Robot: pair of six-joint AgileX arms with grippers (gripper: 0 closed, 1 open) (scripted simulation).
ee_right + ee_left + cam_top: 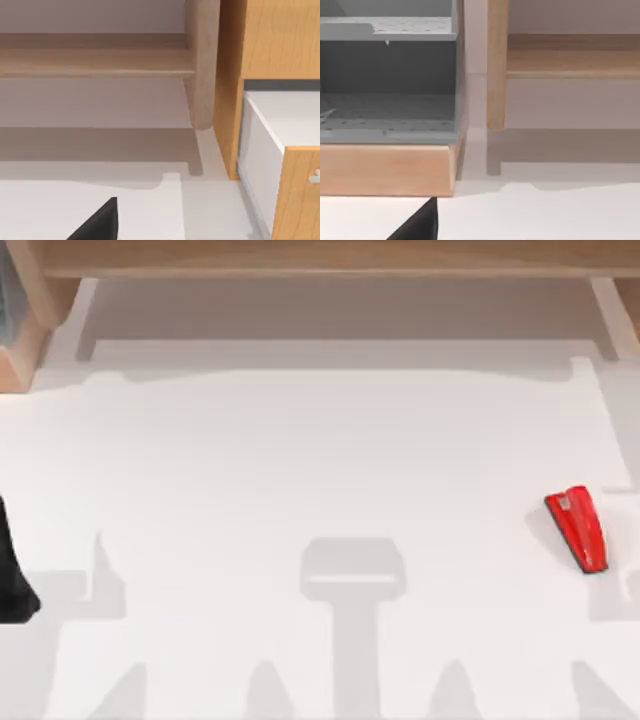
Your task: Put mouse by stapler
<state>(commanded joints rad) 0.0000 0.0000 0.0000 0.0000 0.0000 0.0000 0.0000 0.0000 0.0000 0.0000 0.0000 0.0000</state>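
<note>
Lying on table point(300, 460) at right edge: stapler point(578, 527) | left arm point(12, 575) parked left | pincer states: cannot tell

The stapler point(577, 528) is lying on the table point(300, 470) near its right edge, well apart from my left arm point(12, 575) sitting at the left edge, with a wooden shelf point(330, 258) running along the far side.

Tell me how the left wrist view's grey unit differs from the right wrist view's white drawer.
The grey unit is dark with dotted surfaces; the white drawer is plain. The grey unit sits above a pale wooden base; the white drawer slots into an orange wooden cabinet. Both have wood around them.
</note>
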